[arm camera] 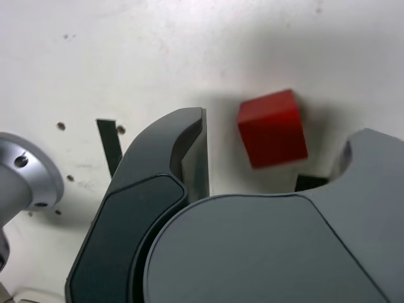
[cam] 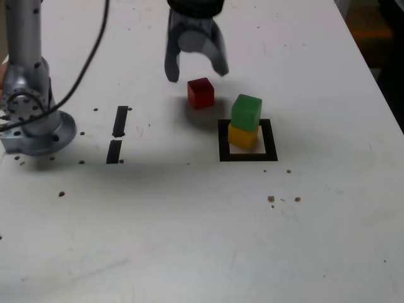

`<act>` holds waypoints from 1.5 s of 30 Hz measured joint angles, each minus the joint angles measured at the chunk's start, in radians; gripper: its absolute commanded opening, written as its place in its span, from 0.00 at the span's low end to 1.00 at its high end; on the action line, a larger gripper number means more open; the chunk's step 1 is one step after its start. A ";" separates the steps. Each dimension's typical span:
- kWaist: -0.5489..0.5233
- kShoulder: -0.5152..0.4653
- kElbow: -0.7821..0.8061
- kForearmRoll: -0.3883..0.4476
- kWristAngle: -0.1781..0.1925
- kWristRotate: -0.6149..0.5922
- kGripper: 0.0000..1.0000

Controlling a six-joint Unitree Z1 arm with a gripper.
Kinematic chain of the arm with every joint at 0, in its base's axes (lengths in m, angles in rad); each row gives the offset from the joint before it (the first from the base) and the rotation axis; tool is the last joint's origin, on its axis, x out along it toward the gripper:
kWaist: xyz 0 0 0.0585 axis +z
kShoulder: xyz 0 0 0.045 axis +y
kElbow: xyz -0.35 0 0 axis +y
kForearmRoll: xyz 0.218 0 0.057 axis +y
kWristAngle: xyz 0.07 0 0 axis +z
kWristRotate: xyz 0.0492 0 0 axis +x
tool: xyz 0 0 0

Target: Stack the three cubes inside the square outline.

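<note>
Green cube [cam: 246, 112] stacked on yellow cube [cam: 243, 136] inside the square outline [cam: 247, 155].
Red cube [cam: 201, 93] lying on the table [cam: 189, 240] just outside the outline's far corner; gripper [cam: 196, 71] above it, jaws spread wide, gripping nothing.

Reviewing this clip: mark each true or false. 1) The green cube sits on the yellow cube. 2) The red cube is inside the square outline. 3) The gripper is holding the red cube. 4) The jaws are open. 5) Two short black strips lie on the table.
1) True: the green cube rests on the yellow cube.
2) False: the red cube sits on the table outside the square outline.
3) False: the gripper hangs above the red cube, gripping nothing.
4) True.
5) True: the strips lie toward the exterior view's left.
</note>
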 measured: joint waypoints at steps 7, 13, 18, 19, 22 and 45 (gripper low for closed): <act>-0.220 -0.161 -0.216 0.231 0.018 -0.056 1.00; -0.415 -0.043 -0.366 0.256 0.014 -0.030 0.99; -0.453 0.112 -0.422 0.295 0.014 0.030 0.99; -0.453 0.137 -0.422 0.304 0.015 0.044 0.98; -0.452 0.178 -0.421 0.317 0.026 0.074 0.97; -0.389 0.264 -0.359 0.133 0.058 0.056 0.25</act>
